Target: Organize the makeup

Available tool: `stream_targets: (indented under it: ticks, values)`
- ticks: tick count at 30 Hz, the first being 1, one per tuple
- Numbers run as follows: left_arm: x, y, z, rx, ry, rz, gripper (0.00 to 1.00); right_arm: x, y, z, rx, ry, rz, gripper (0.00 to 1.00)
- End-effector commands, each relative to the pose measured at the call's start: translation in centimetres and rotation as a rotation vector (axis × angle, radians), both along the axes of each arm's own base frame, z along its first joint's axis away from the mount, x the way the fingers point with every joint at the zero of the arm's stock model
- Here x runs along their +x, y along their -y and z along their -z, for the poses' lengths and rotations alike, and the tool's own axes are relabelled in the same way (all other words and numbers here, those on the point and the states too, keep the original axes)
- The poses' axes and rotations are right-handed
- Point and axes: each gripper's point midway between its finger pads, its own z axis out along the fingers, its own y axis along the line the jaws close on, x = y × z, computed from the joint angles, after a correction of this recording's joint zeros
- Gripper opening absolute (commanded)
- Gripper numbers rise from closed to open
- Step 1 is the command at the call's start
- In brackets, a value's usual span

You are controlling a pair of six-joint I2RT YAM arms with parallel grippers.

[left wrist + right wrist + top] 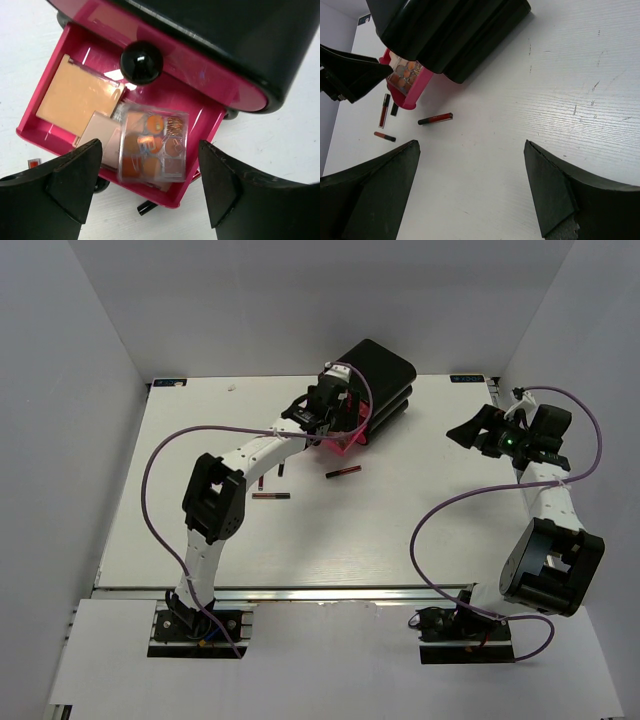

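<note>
Top external view is showing the white tabletop [400, 530] carrying a black box [385, 375] toward its far edge, with the left arm reaching to the box's front and the right arm waiting near the right edge. A pink drawer [210, 125] is standing pulled out of the box, and the left gripper [149, 175] is hovering directly over it. Its fingers are spread wide and gripping nothing, clear of everything below. Inside the drawer a large beige palette [80, 95] is lying flat, a smaller pinkish palette [102, 132] is resting beside it, and a clear-lidded palette [152, 145] is sitting on top between the fingers without touching them. The right gripper [470, 150] is likewise hanging released and empty, well apart from the drawer. What is left loose is lying on the near side of the drawer: a red stick [342, 473] just beside the drawer front, its long axis running roughly along the far edge with a slight tilt, and three more sticks [271, 496] further toward the left edge. Judging by this layout, the left gripper is much the nearer — it would be dropping toward the near edge and crossing the red stick's length.
</note>
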Motion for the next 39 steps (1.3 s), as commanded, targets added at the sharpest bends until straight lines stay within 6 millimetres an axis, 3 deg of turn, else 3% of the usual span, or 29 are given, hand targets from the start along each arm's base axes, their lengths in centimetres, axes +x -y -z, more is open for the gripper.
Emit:
stream_targets:
  ticks: [1, 6, 8, 9, 10, 11, 12, 13, 15, 17, 18, 19, 20, 22, 23, 26, 30, 33, 34, 36, 38, 39]
  values:
    - [0.9, 0.3, -2.5, -0.017, 0.061, -0.001, 0.9, -0.4, -0.7, -1.2, -0.016, 0.046, -0.033, 0.89]
    - [1.3, 0.4, -3.3, -0.019, 0.072, -0.005, 0.92, -0.5, -1.0, -1.2, -0.016, 0.045, -0.04, 0.89]
    - [1.1, 0.1, -4.0, -0.029, 0.073, -0.022, 0.86, -0.6, -1.0, -1.3, -0.02, 0.049, -0.045, 0.89]
    - [1.1, -0.2, -4.4, -0.036, 0.076, -0.039, 0.77, -0.7, -1.1, -1.4, -0.026, 0.057, -0.059, 0.89]
    - [0.7, -0.8, -5.5, -0.066, 0.082, -0.072, 0.62, -0.8, -1.2, -1.5, -0.029, 0.064, -0.07, 0.89]
    - [0.5, -1.4, -5.9, -0.083, 0.078, -0.097, 0.22, -1.0, -1.5, -1.6, -0.031, 0.072, -0.091, 0.89]
    - [0.2, -2.0, -6.2, -0.139, 0.061, -0.144, 0.05, -1.3, -2.0, -1.8, -0.02, 0.085, -0.13, 0.89]
    - [-0.8, -3.1, -6.1, -0.17, 0.034, -0.176, 0.0, -1.5, -2.3, -1.8, -0.035, 0.107, -0.161, 0.89]
    - [-1.3, -5.1, -5.5, -0.293, -0.038, -0.275, 0.0, -1.9, -3.2, -2.0, -0.044, 0.126, -0.214, 0.83]
    - [-2.8, -8.0, -3.4, -0.372, -0.132, -0.355, 0.0, -2.1, -3.8, -1.5, -0.092, 0.133, -0.249, 0.65]
    - [-3.2, -8.5, -3.2, -0.463, -0.165, -0.41, 0.0, -1.9, -4.3, -1.6, -0.136, 0.153, -0.272, 0.57]
    - [-3.6, -9.2, -2.5, -0.501, -0.189, -0.44, 0.0, -2.0, -4.6, -1.5, -0.155, 0.16, -0.285, 0.43]
    - [-4.4, -10.8, -1.4, -0.526, -0.225, -0.475, 0.0, -2.0, -4.9, -1.4, -0.176, 0.172, -0.298, 0.38]
    - [-4.5, -11.2, -1.0, -0.587, -0.247, -0.508, 0.0, -2.1, -5.6, -1.3, -0.193, 0.179, -0.314, 0.28]
    - [-4.4, -11.6, 0.1, -0.572, -0.273, -0.529, 0.0, -2.1, -5.8, -1.2, -0.192, 0.177, -0.317, 0.28]
    - [-3.5, -10.9, 0.8, -0.564, -0.322, -0.51, 0.0, -1.9, -6.3, -1.2, -0.181, 0.172, -0.322, 0.29]
    - [-1.1, -8.4, 3.2, -0.563, -0.405, -0.448, 0.01, -1.7, -6.3, -1.3, -0.185, 0.172, -0.318, 0.31]
    - [0.3, -6.9, 3.9, -0.58, -0.443, -0.421, 0.05, -1.8, -6.2, -1.3, -0.199, 0.173, -0.315, 0.32]
    - [0.6, -6.7, 4.0, -0.586, -0.446, -0.42, 0.08, -1.8, -6.1, -1.2, -0.2, 0.167, -0.314, 0.32]
    - [1.8, -6.1, 3.6, -0.617, -0.433, -0.411, 0.31, -2.0, -6.2, -1.0, -0.203, 0.165, -0.318, 0.32]
    - [2.4, -5.7, 3.4, -0.63, -0.427, -0.401, 0.62, -2.2, -6.2, -0.8, -0.203, 0.158, -0.319, 0.32]
    - [2.7, -5.5, 3.1, -0.633, -0.421, -0.395, 0.66, -2.3, -6.2, -0.7, -0.202, 0.157, -0.317, 0.32]
